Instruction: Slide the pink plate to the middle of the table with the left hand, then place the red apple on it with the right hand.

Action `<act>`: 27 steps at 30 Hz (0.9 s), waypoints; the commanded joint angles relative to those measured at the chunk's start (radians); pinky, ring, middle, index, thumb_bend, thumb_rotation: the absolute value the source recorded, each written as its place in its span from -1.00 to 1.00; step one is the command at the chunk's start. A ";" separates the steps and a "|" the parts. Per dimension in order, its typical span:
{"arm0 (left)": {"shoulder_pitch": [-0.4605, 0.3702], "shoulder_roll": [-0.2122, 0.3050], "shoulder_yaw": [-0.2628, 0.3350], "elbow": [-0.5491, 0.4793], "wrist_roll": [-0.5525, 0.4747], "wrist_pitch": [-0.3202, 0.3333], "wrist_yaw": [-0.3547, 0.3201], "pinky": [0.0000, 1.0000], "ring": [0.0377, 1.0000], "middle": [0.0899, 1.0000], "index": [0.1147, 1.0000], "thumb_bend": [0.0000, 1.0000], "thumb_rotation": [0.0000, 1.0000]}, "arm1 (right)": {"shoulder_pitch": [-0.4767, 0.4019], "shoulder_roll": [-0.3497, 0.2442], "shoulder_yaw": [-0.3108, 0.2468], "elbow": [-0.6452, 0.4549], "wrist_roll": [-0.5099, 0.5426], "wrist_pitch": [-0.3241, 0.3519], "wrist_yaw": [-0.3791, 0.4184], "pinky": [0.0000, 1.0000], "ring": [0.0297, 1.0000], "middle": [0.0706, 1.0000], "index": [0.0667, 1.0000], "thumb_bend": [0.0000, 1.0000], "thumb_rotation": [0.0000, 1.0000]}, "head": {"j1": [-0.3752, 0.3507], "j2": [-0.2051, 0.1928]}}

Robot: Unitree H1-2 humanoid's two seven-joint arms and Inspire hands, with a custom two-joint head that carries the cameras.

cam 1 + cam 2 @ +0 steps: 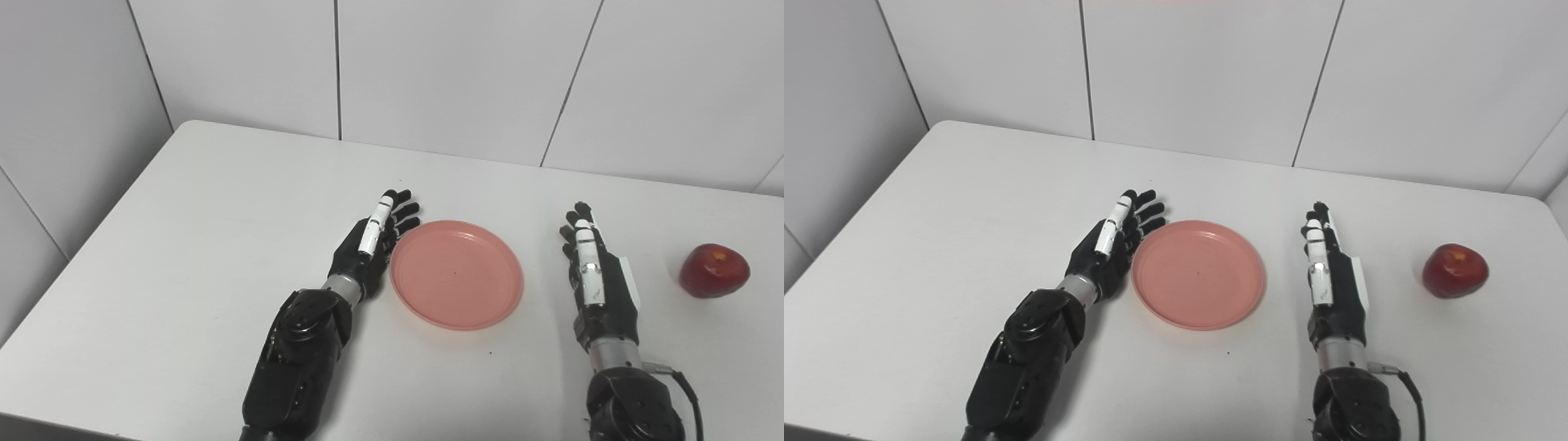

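White table before me, tiled wall behind

My table (202,257) is plain white with a rounded far-left corner; the wall (453,67) of large white tiles rises beyond its far edge.

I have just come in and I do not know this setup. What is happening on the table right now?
A humanoid robot works at a white table. Its left hand lies open, edge-on against the left rim of an empty pink plate, which sits about mid-table between the two hands. The right hand is open too, resting to the right of the plate and holding nothing. A red apple stands alone further right, apart from that hand. So the apple is not yet on the plate.
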 commanded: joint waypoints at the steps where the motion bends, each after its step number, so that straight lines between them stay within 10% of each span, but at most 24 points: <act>1: -0.008 -0.013 -0.019 -0.049 -0.010 0.009 -0.005 0.78 0.80 0.80 0.75 -0.24 1.00 | -0.044 0.011 0.007 -0.033 -0.013 -0.005 -0.007 0.99 0.91 0.91 0.93 -0.48 1.00 | -0.017 0.005; 27: 0.033 0.038 -0.027 -0.095 -0.106 0.009 -0.012 0.83 0.83 0.82 0.78 -0.24 1.00 | -0.072 0.020 0.016 -0.004 -0.060 -0.005 -0.020 0.99 0.88 0.88 0.90 -0.38 1.00 | -0.177 0.025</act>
